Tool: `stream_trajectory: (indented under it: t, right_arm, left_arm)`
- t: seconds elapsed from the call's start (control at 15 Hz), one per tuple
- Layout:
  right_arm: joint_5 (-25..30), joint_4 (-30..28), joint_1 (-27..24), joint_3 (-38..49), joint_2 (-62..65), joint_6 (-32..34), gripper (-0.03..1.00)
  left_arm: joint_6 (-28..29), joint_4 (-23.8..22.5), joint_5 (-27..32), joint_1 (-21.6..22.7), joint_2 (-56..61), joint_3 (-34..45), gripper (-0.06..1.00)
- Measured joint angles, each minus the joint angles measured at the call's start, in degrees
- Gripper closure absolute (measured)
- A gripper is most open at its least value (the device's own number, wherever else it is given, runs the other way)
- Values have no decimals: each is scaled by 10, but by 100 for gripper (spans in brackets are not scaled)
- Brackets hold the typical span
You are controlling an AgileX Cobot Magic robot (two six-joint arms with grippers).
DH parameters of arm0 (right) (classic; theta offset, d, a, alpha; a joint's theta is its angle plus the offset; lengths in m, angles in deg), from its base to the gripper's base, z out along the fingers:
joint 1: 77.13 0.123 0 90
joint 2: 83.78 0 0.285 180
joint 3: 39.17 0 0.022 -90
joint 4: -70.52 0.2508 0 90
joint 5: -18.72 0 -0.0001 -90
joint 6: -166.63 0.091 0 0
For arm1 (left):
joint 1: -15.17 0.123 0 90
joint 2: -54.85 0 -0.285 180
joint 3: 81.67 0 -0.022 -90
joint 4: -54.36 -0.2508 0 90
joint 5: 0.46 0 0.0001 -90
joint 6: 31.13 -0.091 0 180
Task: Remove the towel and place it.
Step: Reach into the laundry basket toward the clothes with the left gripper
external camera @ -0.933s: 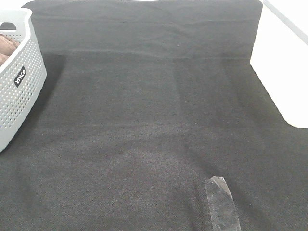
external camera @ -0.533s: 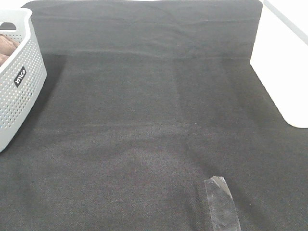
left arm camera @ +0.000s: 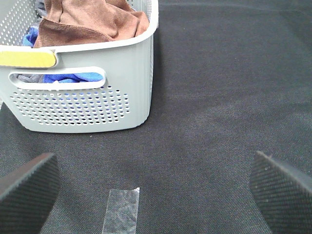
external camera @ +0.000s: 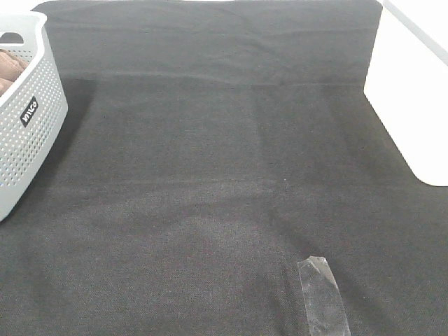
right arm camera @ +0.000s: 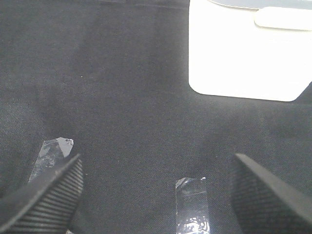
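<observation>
The brown towel (left arm camera: 90, 19) lies bunched in the grey perforated basket (left arm camera: 87, 97), on top of blue cloth (left arm camera: 73, 77). In the high view only a strip of the towel (external camera: 10, 66) shows inside the basket (external camera: 28, 119) at the far left edge. My left gripper (left arm camera: 156, 190) is open and empty, well above the black cloth, in front of the basket. My right gripper (right arm camera: 156, 195) is open and empty over the black cloth, facing a white container. Neither gripper shows in the high view.
A black cloth (external camera: 210, 161) covers the table. A white container (external camera: 413, 91) stands at the right, also in the right wrist view (right arm camera: 243, 53). Clear tape strips lie on the cloth (external camera: 322, 297), (left arm camera: 122, 209), (right arm camera: 192, 204).
</observation>
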Motion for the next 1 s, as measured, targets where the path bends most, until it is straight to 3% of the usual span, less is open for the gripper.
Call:
stream_trajectory:
  t: [1.0]
  right_arm:
    - [0,0,0,0,0,0,19]
  left_arm:
    - [0,0,0,0,0,0,-5]
